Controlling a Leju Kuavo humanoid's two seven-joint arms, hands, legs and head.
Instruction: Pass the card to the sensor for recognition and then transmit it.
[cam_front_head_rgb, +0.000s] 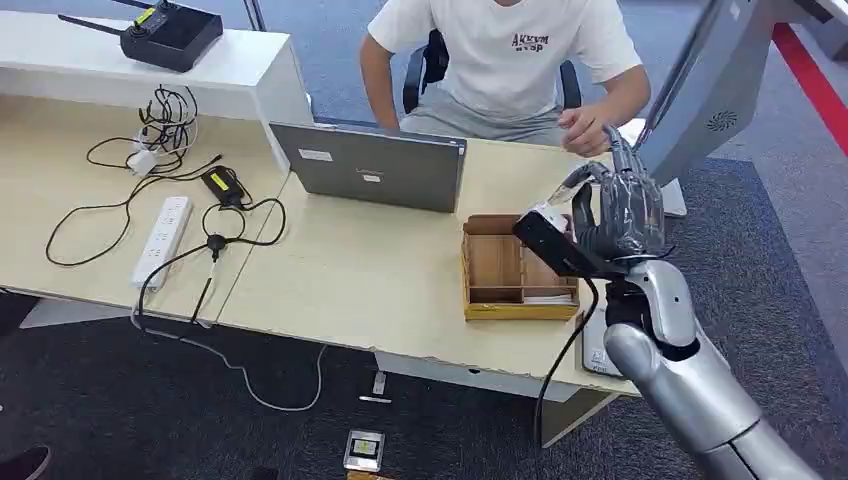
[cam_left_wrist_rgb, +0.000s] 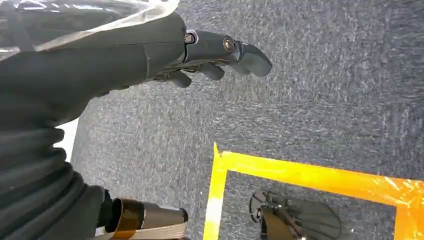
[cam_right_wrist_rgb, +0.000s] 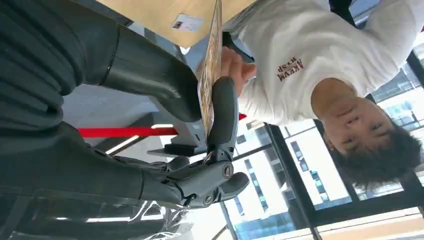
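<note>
Light wooden desk (cam_front_head_rgb: 340, 270), cut off at the left edge of the head view, carrying a grey open laptop (cam_front_head_rgb: 372, 165), a white power strip (cam_front_head_rgb: 162, 240) with black cables, and a shallow wooden compartment tray (cam_front_head_rgb: 500, 270) partly hidden behind the right hand. Seated across the desk, a person in a white printed T-shirt (cam_front_head_rgb: 505, 50), head cut off in the head view, 1 hand (cam_front_head_rgb: 585, 128) held near the desk's far edge. Silver right arm raised over the tray; right hand (cam_front_head_rgb: 620, 215) pinching a thin printed card (cam_right_wrist_rgb: 210, 75) between thick grey thumb and a dark finger. Card seen edge-on in the right wrist view, print unreadable, long axis running past the person's hand, far end at the top edge of that view; contact not discernible. Left hand (cam_left_wrist_rgb: 200, 55) hanging above grey carpet and yellow floor tape (cam_left_wrist_rgb: 300, 175), fingers extended, holding nothing.
</note>
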